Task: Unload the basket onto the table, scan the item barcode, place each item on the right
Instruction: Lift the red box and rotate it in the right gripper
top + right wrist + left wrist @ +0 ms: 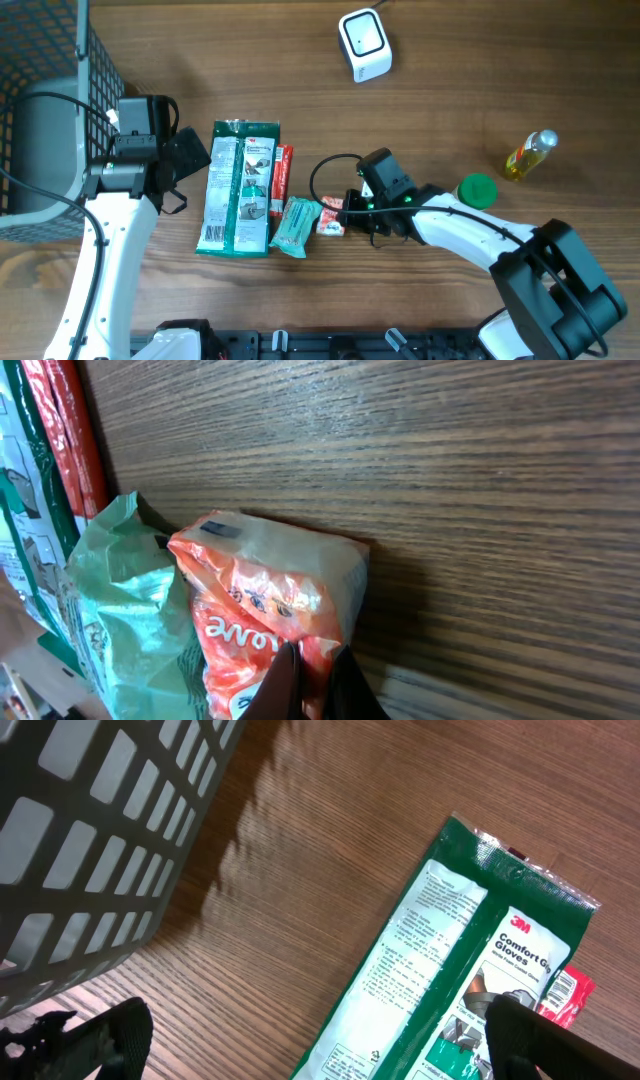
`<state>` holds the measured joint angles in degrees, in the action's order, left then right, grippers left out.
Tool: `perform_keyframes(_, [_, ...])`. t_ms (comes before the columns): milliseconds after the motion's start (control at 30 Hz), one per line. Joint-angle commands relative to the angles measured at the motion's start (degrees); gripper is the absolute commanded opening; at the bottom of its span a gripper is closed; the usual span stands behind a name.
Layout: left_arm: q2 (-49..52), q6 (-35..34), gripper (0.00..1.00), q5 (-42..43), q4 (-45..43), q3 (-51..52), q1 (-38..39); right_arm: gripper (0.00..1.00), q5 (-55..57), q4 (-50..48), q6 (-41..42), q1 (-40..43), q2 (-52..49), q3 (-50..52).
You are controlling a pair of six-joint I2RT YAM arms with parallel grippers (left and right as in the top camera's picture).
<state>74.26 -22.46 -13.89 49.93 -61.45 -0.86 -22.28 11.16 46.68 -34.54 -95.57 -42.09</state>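
Orange snack packet (270, 610) lies near the middle of the worktop (450, 90), touching a pale green packet (297, 225) on the side toward the left edge. My right pincer (312, 675) is pressed together on its edge, so I judge the grasp is made. The packet is not lifted yet; it rests on the wood. The white scanner (363, 45) stands well apart, close to the far edge. What is left is to raise the packet, carry it there and turn its barcode to the scanner. I cannot tell which face carries the barcode. My left pincer (190, 165) stands wide apart, holding nothing, beside the green glove pack (238, 185).
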Motion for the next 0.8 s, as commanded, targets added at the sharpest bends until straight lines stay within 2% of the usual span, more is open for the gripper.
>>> perform_keyframes(0, [0.11, -0.74, 1.00, -0.72, -0.13, -0.52, -0.22, 0.04, -11.32, 1.07, -10.08, 4.42, 2.19, 0.66])
perform_keyframes(133, [0.11, -0.74, 1.00, -0.74, -0.13, -0.52, -0.22, 0.04, -28.11, 3.04, -15.96, 13.86, 8.57, 0.66])
perform_keyframes(233, [0.11, -0.74, 1.00, -0.74, -0.13, -0.52, -0.22, 0.04, -47.43, 2.97, -29.92, 20.81, 13.60, 0.68])
perform_keyframes(400, [0.11, -0.74, 1.00, -0.74, -0.13, -0.52, -0.22, 0.04, -65.37, 0.83, -38.05, 23.54, 16.59, 0.68])
perform_keyframes(467, [0.11, -0.74, 1.00, -0.72, -0.13, -0.52, -0.22, 0.04, -70.77, -2.36, -36.63, 23.54, 16.61, 0.68])
perform_keyframes(600, [0.11, -0.74, 1.00, -0.74, -0.13, -0.52, -0.22, 0.04, -70.77, -6.40, -30.40, 23.54, 17.31, 0.68])
perform_keyframes(767, [0.11, -0.74, 1.00, -0.72, -0.13, -0.52, -0.22, 0.05, -70.75, -14.73, -17.00, 23.54, 17.59, 0.68])
